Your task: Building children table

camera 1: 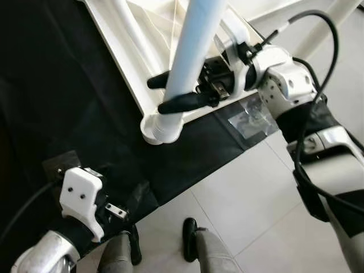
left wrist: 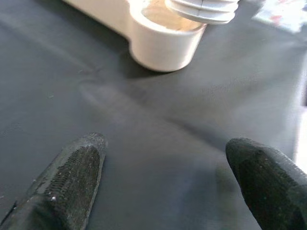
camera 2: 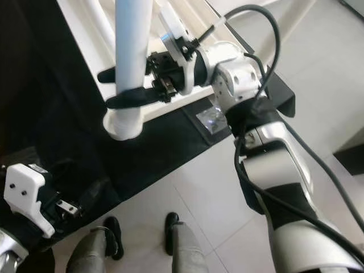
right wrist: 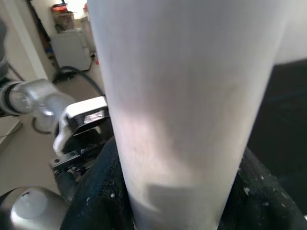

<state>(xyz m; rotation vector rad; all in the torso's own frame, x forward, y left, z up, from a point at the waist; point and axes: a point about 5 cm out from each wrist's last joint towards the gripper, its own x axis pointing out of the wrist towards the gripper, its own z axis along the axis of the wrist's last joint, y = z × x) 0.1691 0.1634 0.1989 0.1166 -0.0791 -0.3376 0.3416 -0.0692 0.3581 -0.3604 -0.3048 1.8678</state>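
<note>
A white table top (camera 1: 116, 40) lies upside down on a black cloth (camera 1: 51, 102). At its near corner is a round socket (camera 1: 152, 132). A long white table leg (camera 1: 196, 40) stands tilted over that socket, its ribbed threaded end (left wrist: 201, 9) sitting at the socket's mouth (left wrist: 163, 48). My right gripper (camera 1: 157, 95) is shut on the leg just above the socket, one black finger on each side of it (right wrist: 187, 96). My left gripper (left wrist: 165, 148) hangs open low over the cloth, a short way in front of the socket, holding nothing.
A clear plastic bag of small hardware (camera 1: 250, 116) lies at the cloth's edge beside the right wrist. Pale tiled floor (camera 1: 244, 193) lies to the right and front. A person's feet (camera 1: 189, 239) stand at the cloth's near edge. A black cable (camera 1: 324, 34) loops over the right arm.
</note>
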